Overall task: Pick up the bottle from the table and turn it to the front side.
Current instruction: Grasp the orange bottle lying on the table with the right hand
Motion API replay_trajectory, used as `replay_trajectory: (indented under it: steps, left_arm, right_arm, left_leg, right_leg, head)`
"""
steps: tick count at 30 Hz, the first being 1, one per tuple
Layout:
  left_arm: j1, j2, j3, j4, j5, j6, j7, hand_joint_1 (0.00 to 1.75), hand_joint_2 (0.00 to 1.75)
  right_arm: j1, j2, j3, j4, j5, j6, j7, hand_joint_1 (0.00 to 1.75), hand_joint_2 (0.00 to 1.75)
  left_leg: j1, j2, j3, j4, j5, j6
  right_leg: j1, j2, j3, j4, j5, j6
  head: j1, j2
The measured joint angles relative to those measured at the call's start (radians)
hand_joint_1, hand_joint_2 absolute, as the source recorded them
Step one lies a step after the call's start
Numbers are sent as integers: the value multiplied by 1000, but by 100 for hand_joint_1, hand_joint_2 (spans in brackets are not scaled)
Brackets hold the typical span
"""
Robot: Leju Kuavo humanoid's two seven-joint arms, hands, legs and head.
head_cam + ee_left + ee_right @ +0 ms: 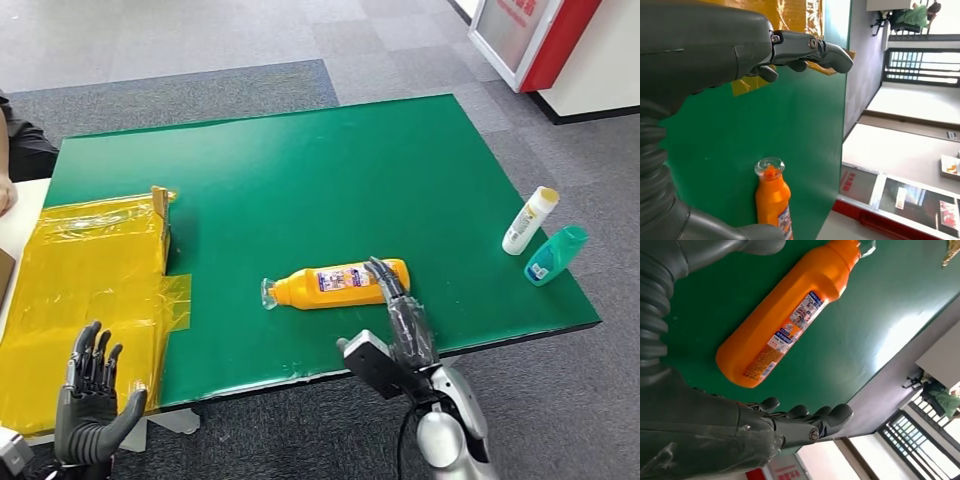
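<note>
Orange bottle [340, 284] lying flat mid-surface [302, 170], cap at 9 o'clock. Right hand [398, 300] spread beside its base, holding nothing. Left hand [92, 400] spread, empty, at 7 o'clock.

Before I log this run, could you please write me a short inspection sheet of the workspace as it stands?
Surface: green table, dry.
Job's things: orange bottle lying on its side, label up, clear cap toward the robot's left.
Clutter: yellow plastic-wrapped box at left; white bottle and teal bottle standing at the right edge.
Robot hands: right robot hand open at the orange bottle's base, contact unclear; left robot hand open, apart.
Cables: black cable at the right wrist.
Surroundings: grey carpet, red-and-white cabinet.
</note>
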Motion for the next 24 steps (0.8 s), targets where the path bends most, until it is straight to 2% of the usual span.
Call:
replay_trajectory:
  steps: [7,15,20,24]
  left_arm:
    - [-15,5,-3,48,-11,-6,2,0,175]
    - [-57,19,-25,113,18,4,-7,0,175]
    - [-78,28,-42,144,25,16,-19,0,175]
    - [-94,35,-56,168,26,24,-22,0,175]
  right_arm:
    - [-174,-111,7,136,10,107,103,0,175]
    - [-398,-247,71,407,2,228,161,0,175]
    - [-530,-296,140,582,1,283,182,0,175]
    - [-626,-309,196,715,15,308,198,0,175]
  left_leg:
    - [0,0,0,0,1,1]
    - [0,0,0,0,3,1]
    - [0,0,0,0,4,1]
    - [0,0,0,0,4,1]
  right_leg:
    - [0,0,0,0,1,1]
    - [-1,0,0,0,3,2]
    - [-1,0,0,0,4,1]
    - [0,0,0,0,4,1]
  head:
    - [0,0]
    - [0,0]
    - [0,0]
    - [0,0]
